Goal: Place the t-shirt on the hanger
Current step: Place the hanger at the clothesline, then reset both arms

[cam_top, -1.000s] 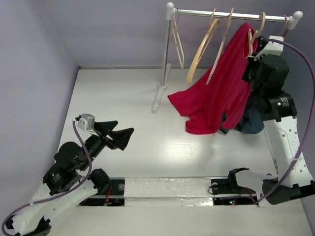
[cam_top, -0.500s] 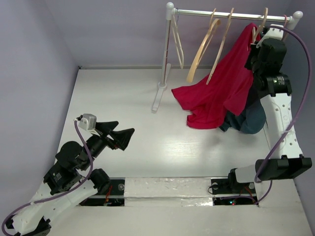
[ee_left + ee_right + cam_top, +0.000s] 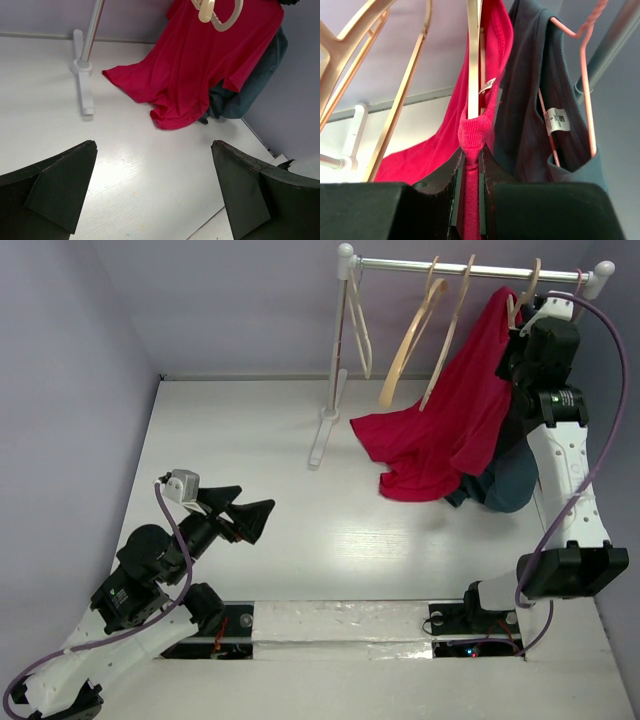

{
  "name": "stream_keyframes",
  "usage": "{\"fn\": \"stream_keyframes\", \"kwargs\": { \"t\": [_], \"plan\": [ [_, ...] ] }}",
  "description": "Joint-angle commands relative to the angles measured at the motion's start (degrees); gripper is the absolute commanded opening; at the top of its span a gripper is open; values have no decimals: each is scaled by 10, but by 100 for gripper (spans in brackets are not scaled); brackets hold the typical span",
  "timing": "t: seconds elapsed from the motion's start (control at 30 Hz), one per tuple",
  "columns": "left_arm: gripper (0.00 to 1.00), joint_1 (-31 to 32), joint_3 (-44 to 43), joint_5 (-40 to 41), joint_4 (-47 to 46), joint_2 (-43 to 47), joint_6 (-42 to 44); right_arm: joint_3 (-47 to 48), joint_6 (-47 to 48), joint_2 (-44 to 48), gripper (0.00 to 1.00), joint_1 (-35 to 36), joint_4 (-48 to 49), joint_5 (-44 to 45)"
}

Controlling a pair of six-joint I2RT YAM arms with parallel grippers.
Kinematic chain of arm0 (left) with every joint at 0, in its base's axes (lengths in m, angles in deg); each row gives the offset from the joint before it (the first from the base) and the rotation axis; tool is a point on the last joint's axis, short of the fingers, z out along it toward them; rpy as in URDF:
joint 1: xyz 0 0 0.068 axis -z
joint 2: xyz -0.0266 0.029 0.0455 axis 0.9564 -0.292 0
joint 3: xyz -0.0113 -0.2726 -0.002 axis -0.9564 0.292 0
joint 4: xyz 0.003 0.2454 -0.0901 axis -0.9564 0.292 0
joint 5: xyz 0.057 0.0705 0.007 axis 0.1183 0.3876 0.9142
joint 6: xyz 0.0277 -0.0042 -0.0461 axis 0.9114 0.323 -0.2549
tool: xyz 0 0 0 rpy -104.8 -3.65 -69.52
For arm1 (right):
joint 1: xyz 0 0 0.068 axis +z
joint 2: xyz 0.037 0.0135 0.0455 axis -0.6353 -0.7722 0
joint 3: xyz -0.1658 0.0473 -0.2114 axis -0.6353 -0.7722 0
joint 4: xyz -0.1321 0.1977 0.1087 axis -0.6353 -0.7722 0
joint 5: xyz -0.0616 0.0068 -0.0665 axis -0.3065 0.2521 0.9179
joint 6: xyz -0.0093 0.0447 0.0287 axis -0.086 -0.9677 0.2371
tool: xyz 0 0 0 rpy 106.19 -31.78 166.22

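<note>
Crimson t-shirt point(image 3: 450, 430) has come down a little with your right gripper point(image 3: 470, 165), still clenched on its collar point(image 3: 471, 134) against the hanger point(image 3: 474, 60) second from the rail's point(image 3: 450, 268) right end. Its lower cloth trails near the table's point(image 3: 300, 540) far right corner. Your left gripper point(image 3: 155, 190) waits, fingers spread and holding nothing. Letting go of the collar looks next.

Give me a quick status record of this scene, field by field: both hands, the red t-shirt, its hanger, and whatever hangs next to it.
right hand: shut on the t-shirt at its collar, up by the rail
left hand: open, empty, above the table
t-shirt: hanging at the wooden hanger, hem trailing on the table
wooden hanger: hooked on the rail
neighbour: dark teal shirt on a pink hanger
</note>
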Motion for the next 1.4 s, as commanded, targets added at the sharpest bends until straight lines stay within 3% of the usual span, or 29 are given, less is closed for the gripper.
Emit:
{"fn": "stream_keyframes", "kwargs": {
  "t": [0.0, 0.07, 0.1, 0.13, 0.23, 0.27, 0.3, 0.5, 0.83, 0.97, 1.13, 1.37],
  "plan": [
    [99, -1, 2, 10, -16, -3, 5, 15, -11, -5, 0, -6, 51, -20],
    [99, -1, 1, 15, -14, -4, 4, 0, -18, 5, 1, -6, 54, -20],
    [99, -1, 1, 21, -13, -4, 4, -10, -24, 13, 8, -6, 59, -17],
    [99, -1, 0, 24, -11, -3, 4, -33, -26, 28, 30, -6, 71, -16],
    [99, -1, -1, 40, -8, -1, 3, -54, -38, 57, 71, -6, 74, -6],
    [99, -1, -2, 43, -8, -1, 3, -60, -41, 68, 94, -6, 73, 0],
    [99, -1, -2, 45, -9, -1, 3, -73, -50, 95, 100, -6, 73, 5],
    [99, -1, -7, 61, -7, -10, 0, -129, -96, 229, 100, -6, 64, -13],
    [99, -1, -43, 99, -2, -15, -17, -266, -178, 549, 100, -6, 5, -194],
    [99, -1, -84, 102, -1, -16, -9, -268, -183, 669, 100, -6, -3, -179],
    [99, -1, -115, 99, -7, -11, -25, -262, -165, 718, 100, -6, -49, -118],
    [99, -1, -103, 98, 6, -13, -56, -316, -166, 755, 100, -6, -51, -123]
  ]
}}
